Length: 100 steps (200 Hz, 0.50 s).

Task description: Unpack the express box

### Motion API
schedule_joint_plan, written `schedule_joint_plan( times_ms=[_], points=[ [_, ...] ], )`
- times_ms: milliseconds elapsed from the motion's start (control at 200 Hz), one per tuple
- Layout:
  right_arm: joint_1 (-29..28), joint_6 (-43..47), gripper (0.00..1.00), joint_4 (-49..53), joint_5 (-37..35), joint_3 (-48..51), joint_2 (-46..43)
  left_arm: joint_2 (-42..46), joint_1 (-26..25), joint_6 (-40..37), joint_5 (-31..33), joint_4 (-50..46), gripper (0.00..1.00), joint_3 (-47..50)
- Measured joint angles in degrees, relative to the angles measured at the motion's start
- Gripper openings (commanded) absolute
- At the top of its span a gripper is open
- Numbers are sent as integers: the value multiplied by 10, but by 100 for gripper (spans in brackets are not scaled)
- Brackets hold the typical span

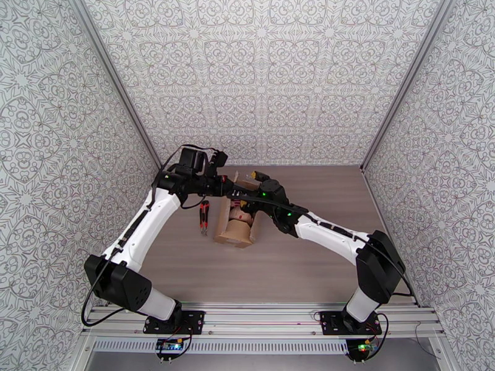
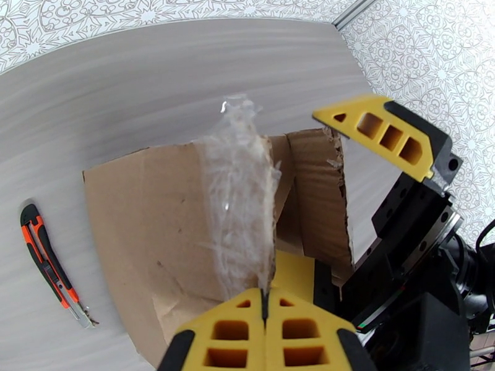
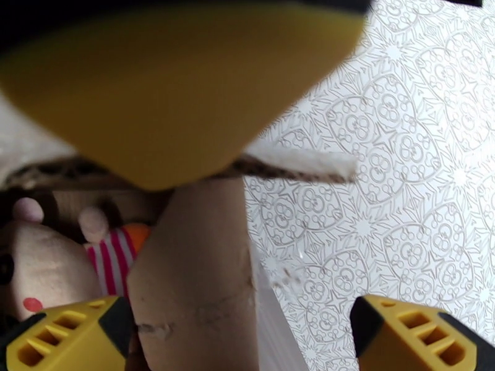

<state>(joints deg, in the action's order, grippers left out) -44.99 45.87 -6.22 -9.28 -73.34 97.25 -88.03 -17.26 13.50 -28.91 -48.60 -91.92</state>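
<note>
The express box [image 1: 235,233] sits mid-desk, just ahead of both wrists, with its top open and flaps up. It's a light corrugated carton. The panels are stiff, but the flaps fold easily at the crease and the torn edges are ragged. Likely to skid or tip on the smooth desk [image 1: 297,273] if dragged sideways. Loose clear tape [image 2: 238,180] hangs crumpled along one flap. It looks slick, maybe sticky, so it's a poor place to grab. Best hold, I judge, is a flap edge near the crease, or a side wall, to pin the box while the contents come out.

Left gripper [image 2: 266,310]: jaws pressed together on the edge of the taped flap, holding it up and back. Right gripper [image 3: 241,316]: jaws spread wide, straddling an upright cardboard flap at the box mouth, nothing gripped.

Inside is a plush doll [image 3: 37,267] with a beige face and red cheek dot, and a red-and-white striped bit beside it. It looks soft, light and squashy, and should take a pinch almost anywhere, though it sits low behind the flap. The flap between the right jaws is what blocks the reach. The left finger also crowds close overhead in the right wrist view.

Orange-black utility knife [image 2: 52,264] lies flat on the desk just left of the box, not touching it. The blade end looks exposed, so keep clear.
</note>
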Motion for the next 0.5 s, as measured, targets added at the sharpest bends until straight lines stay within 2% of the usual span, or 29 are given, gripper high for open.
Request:
schedule_joint_plan(
  times_ms=[305,500],
  points=[
    [6,-16,99,14,6,1,-1,0,20,-2,-20,-9,0,1],
    [6,-17,99,80,31,-11,-9,-6,35,-9,-20,-26,0,1]
  ],
)
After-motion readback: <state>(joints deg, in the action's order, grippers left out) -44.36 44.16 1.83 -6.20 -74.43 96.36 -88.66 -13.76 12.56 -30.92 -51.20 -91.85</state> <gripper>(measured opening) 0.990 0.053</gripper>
